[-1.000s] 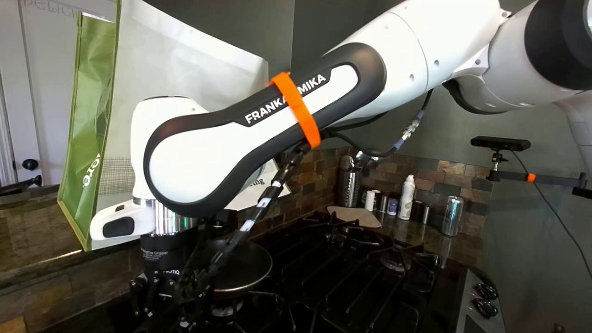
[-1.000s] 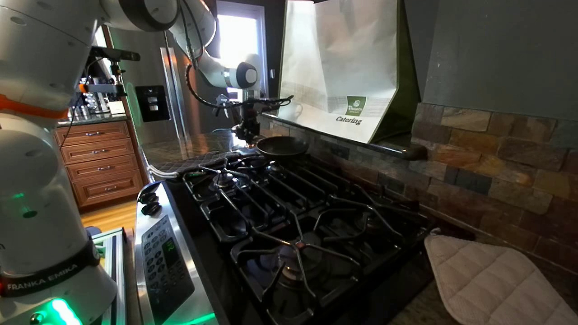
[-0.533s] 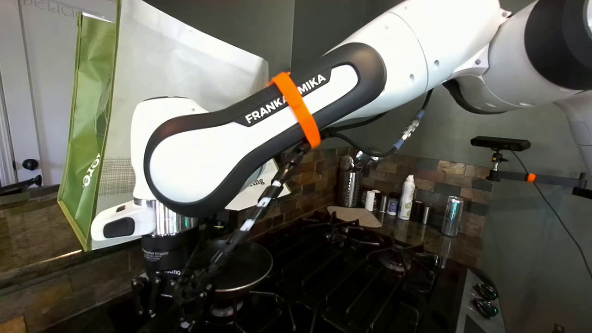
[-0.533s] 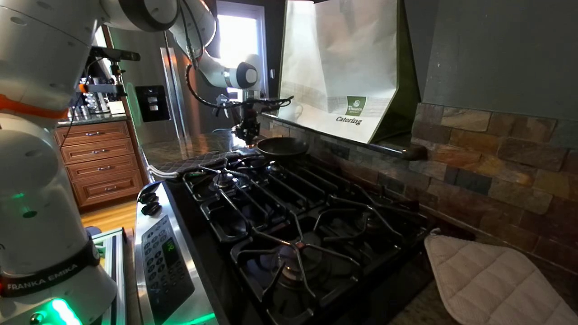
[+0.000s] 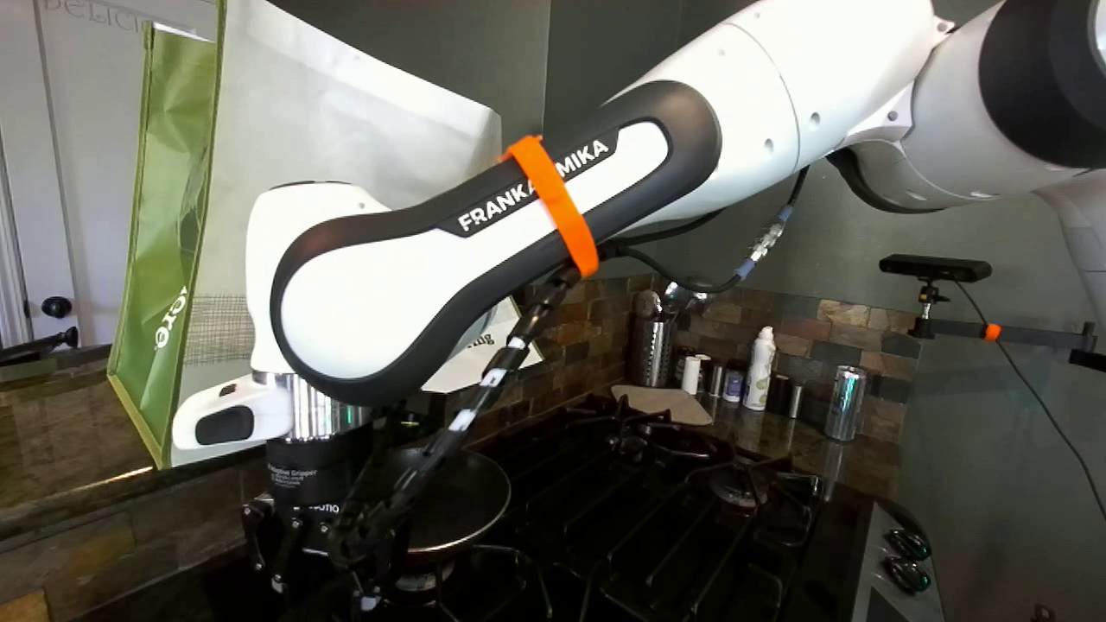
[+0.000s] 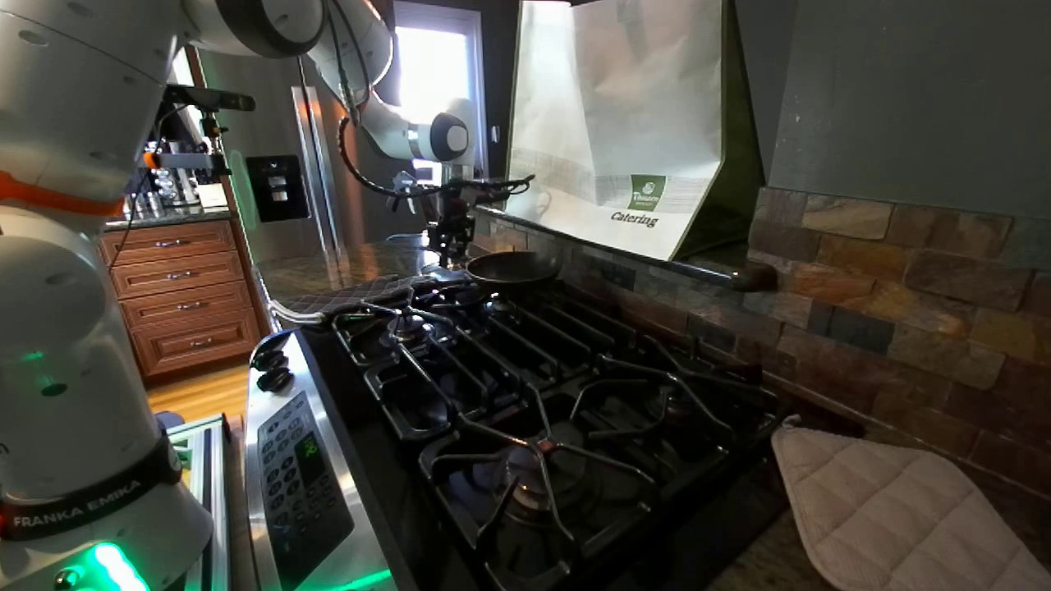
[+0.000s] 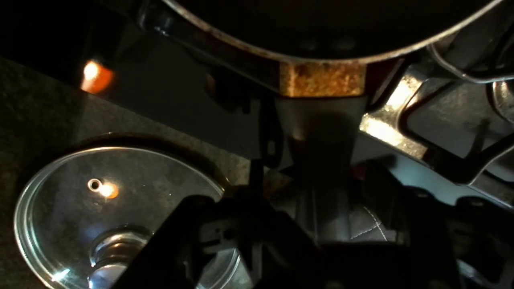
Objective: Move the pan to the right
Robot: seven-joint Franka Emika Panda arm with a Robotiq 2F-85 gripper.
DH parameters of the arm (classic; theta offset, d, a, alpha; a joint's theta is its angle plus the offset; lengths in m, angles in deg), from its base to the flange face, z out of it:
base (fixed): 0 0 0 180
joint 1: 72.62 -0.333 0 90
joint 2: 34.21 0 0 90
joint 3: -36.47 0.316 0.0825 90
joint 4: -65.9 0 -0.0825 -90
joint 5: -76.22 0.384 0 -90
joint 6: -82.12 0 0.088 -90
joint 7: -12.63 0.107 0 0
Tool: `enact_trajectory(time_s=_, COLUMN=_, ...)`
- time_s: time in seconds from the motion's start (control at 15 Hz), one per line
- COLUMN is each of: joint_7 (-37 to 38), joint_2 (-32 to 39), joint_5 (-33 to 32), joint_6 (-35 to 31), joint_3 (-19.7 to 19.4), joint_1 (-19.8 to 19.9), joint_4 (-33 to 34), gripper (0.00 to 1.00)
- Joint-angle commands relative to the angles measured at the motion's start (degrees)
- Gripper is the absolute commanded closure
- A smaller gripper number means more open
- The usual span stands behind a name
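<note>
One pan, round, shallow and dark, stands over the black burner grates, just above centre of the frame in an exterior view; its handle, visible in the wrist view, cannot be told there from the dark shapes at the pan's left. In an exterior view the pan appears left of centre, lower half, rim upward, its left side covered by the gripper and a sleeved cable; the tips of the jaws, near the bottom edge, are hard to separate from the dark surroundings. In the wrist view the top edge cuts the pan, leaving only the near arc of its rim, and the interior is too dark to read. A rust-coloured collar joins that rim to the handle, which points down the frame, its long axis close to vertical; the lower end sinks into shadow. Jaws stand apart with the handle between them: a narrow pale gap shows on the frame's left, while contact on the frame's right cannot be determined. A glass lid lies on the counter, lower left, cut off by the bottom edge and partly covered by the gripper. A quilted pad, lower right in an exterior view, is likewise cropped.
</note>
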Motion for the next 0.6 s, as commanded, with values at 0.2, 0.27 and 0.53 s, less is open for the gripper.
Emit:
enact_trajectory(time_s=0.2, joint_7=1.0, joint_2=-1.2, joint_5=-0.1, joint_6=2.4, joint_3=-0.6, joint_1=0.2, joint_4=-1.3, gripper=0.0)
enact_trajectory(time_s=0.27, joint_7=1.1, joint_2=-1.4, joint_5=-0.2, joint_6=2.3, joint_3=-0.7, joint_1=0.3, joint_4=-1.5, gripper=0.0)
enact_trajectory(time_s=0.53, joint_7=1.1, joint_2=-1.7, joint_5=-0.6, joint_6=2.4, joint_3=-1.1, joint_1=0.4, joint_4=-1.6, gripper=0.25)
